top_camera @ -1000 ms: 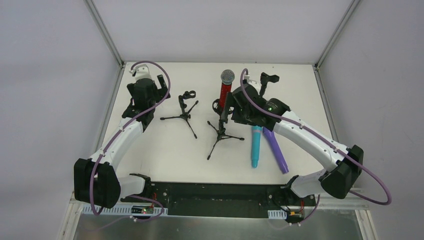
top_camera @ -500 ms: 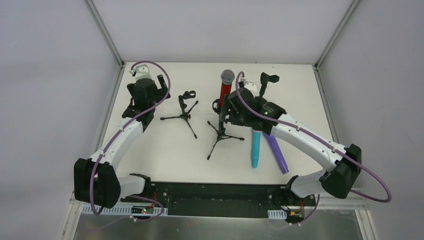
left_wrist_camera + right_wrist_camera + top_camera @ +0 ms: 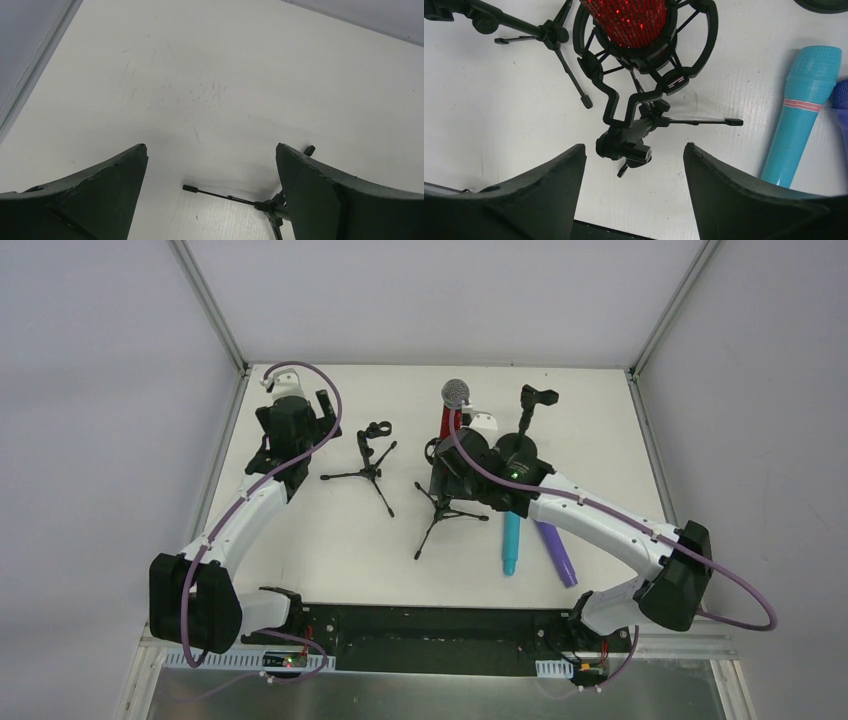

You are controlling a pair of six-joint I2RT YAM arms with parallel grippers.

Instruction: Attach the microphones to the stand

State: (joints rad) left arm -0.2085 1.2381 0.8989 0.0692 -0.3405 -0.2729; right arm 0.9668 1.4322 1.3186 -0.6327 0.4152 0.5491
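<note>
While R end effector (image 3: 634, 146) gapes, red mic (image 3: 629, 15) sits just ahead

Bright, even light from above washes the white table (image 3: 330, 540), leaving only soft, faint shadows beside the tripod stand (image 3: 624, 145); the overhead view is crisp, while wrist views curve at their edges and the dark near fingers (image 3: 534, 195) look slightly soft.

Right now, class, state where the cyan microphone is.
In the top view, the cyan microphone lies on the table right of centre, between the middle tripod stand and the purple microphone.
</note>
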